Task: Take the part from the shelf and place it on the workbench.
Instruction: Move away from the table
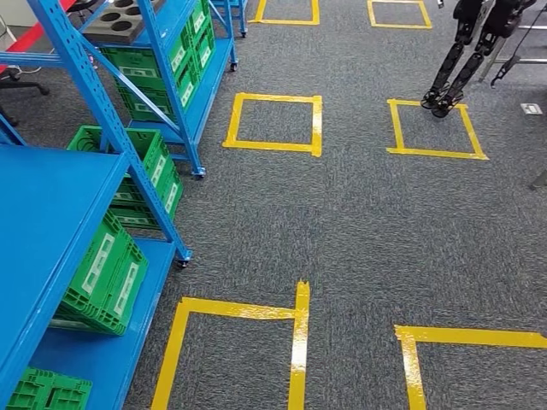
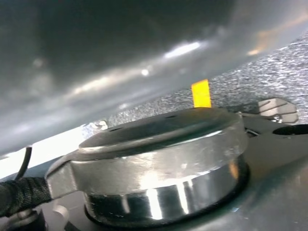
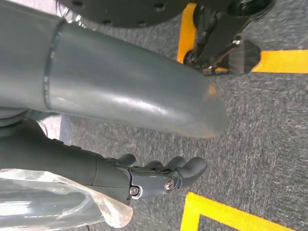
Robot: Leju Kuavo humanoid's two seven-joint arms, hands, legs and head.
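Part: not surely identified; the likeliest candidate is a grey tray with round holes (image 1: 122, 17) lying on top of the far shelf (image 1: 193, 94), upper left of the head view. Grey carpet (image 1: 361, 222) covers most of the frame. A near blue shelf (image 1: 45, 213) takes the lower left, its flat top bare blue, with green crates (image 1: 106, 273) tilted on the level below; more green crates sit in the far shelf. Yellow tape squares (image 1: 274, 122) mark the carpet in rows, centre and bottom. Dark legs of another robot (image 1: 451, 68) stand at one square, upper right. Right hand (image 3: 160, 175): hanging over the carpet, fingers stretched out and slightly apart, holding nothing. Left hand: state cannot be told.
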